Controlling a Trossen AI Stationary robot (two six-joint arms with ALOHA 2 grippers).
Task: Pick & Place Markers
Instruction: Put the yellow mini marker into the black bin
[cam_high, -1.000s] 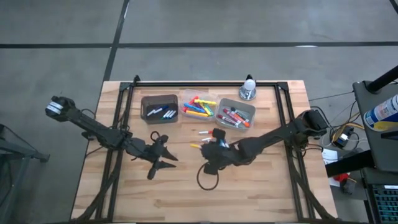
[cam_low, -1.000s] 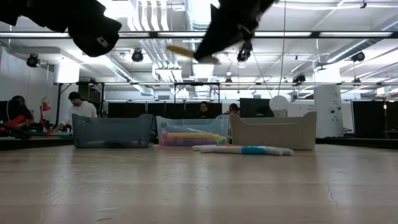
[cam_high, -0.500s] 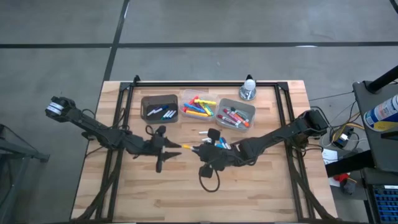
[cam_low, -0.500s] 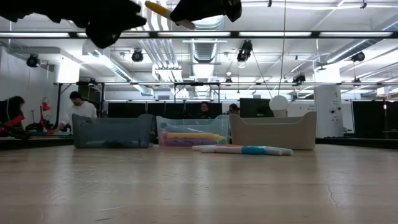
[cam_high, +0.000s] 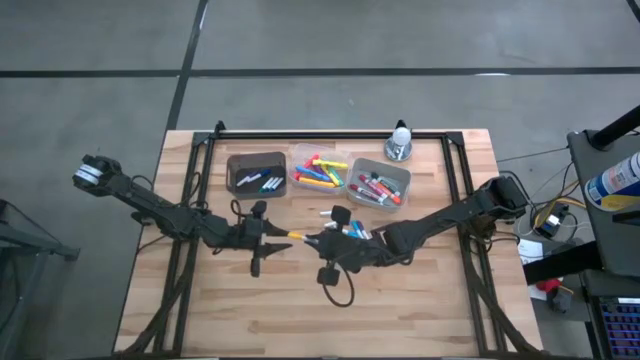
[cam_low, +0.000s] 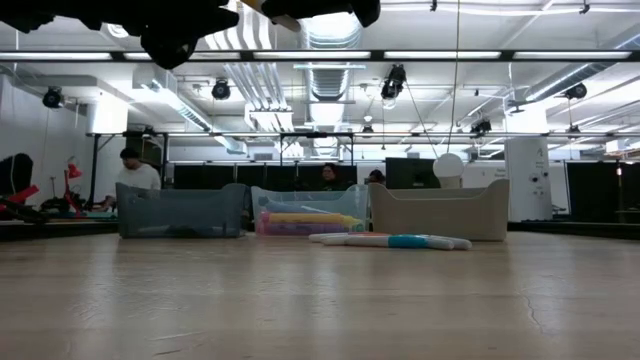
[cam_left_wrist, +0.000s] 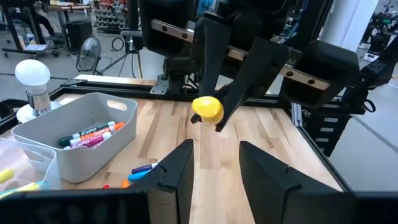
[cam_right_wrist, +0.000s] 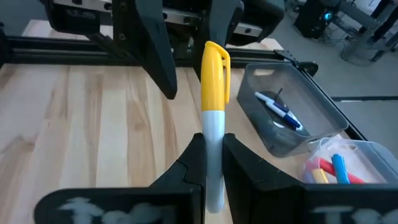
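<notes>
Three bins in row at table's far side: dark bin (cam_high: 256, 172) w/ few white markers; clear bin (cam_high: 318, 172) w/ yellow, red, blue markers; grey bin (cam_high: 378, 184) w/ red- and dark-capped markers. Loose markers (cam_high: 342, 222) on wood just before bins. Right gripper (cam_high: 322, 241) mid-table, clamped on yellow-capped marker (cam_right_wrist: 214, 112), cap fwd. Left gripper (cam_high: 276, 239) facing it, jaws apart, nothing held, tips just short of cap. Near half of table (cam_high: 400, 320) bare wood; black rails along sides.
</notes>
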